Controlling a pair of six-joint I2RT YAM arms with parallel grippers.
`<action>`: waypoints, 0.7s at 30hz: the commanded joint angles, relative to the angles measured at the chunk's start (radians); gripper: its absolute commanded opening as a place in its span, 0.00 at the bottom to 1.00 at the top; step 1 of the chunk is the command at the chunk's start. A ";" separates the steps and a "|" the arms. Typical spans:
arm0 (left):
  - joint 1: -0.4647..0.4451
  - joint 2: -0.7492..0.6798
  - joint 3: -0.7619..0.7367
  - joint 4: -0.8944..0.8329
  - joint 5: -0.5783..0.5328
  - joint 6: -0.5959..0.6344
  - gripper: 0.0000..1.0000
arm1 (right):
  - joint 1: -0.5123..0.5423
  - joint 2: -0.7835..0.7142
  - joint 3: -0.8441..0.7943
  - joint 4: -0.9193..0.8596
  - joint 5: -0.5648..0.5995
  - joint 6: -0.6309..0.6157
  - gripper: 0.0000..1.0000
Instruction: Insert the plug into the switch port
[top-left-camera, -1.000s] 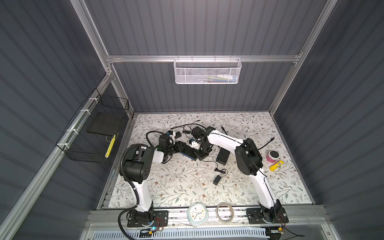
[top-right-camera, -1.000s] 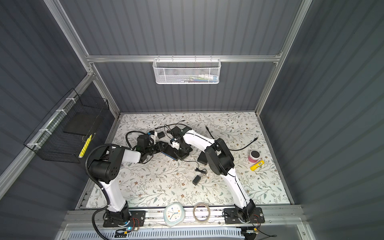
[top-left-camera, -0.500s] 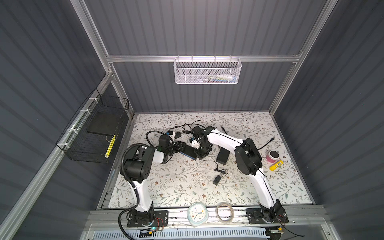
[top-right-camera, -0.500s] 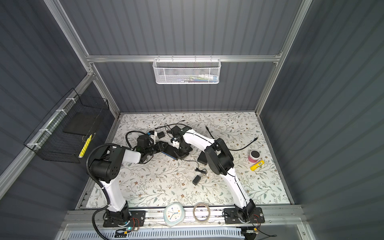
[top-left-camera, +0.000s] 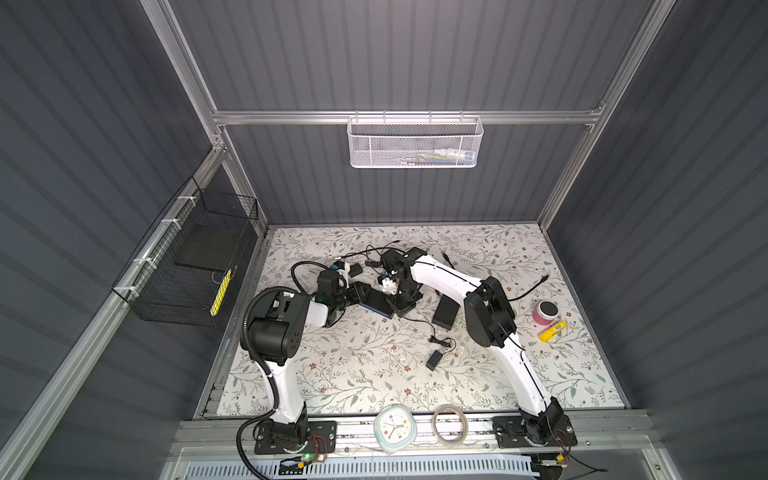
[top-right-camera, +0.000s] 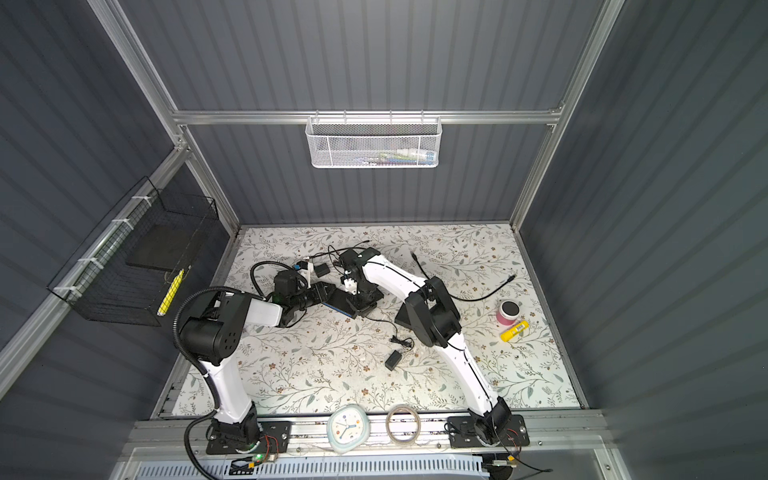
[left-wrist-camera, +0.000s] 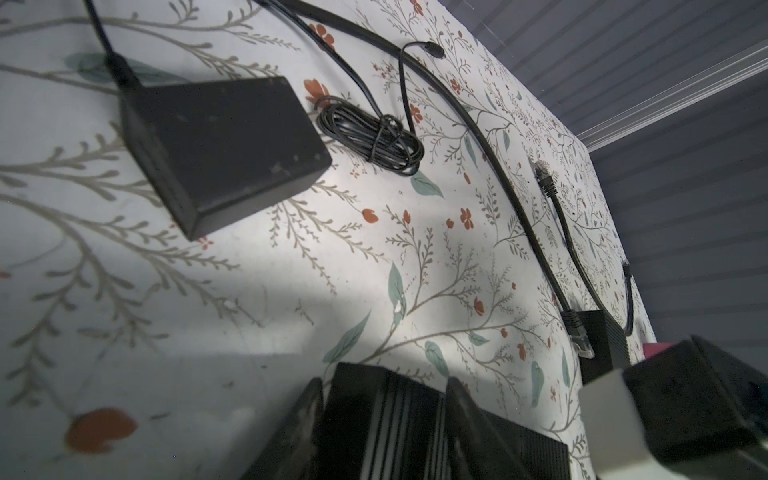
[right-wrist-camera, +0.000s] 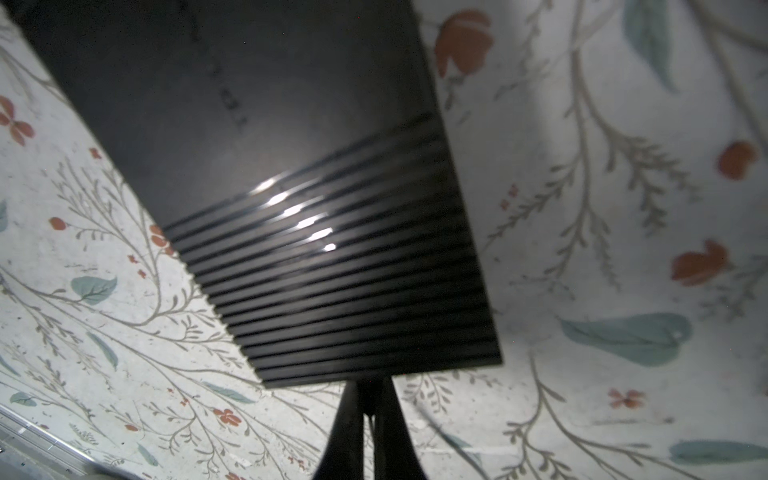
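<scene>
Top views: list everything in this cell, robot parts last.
mat: one, floral, cell floor
switch: one, black, blue strip, mat centre
large adapter: one, black, right of switch
small adapter: one, black, nearer front
block: one, black, behind switch
cables: several, black, one coiled, rear
cup: one, pink, dark lid, right side
stick: one, yellow, beside cup
clock: one, pale, front rail
tape ring: one, tan, front rail
mesh basket: one, white, back wall
wire basket: one, black, left wall
left gripper: one, black, part open at switch
right gripper: one, black, shut, tips at switch's ribbed end
</scene>
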 joint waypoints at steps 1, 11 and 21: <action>-0.158 0.108 -0.082 -0.319 0.234 -0.089 0.48 | 0.044 0.036 0.104 0.555 -0.201 -0.022 0.00; -0.163 0.135 -0.070 -0.324 0.282 -0.024 0.48 | 0.044 0.040 0.143 0.494 -0.196 -0.131 0.00; -0.164 0.149 -0.007 -0.429 0.281 0.098 0.48 | 0.050 0.019 0.114 0.468 -0.213 -0.132 0.00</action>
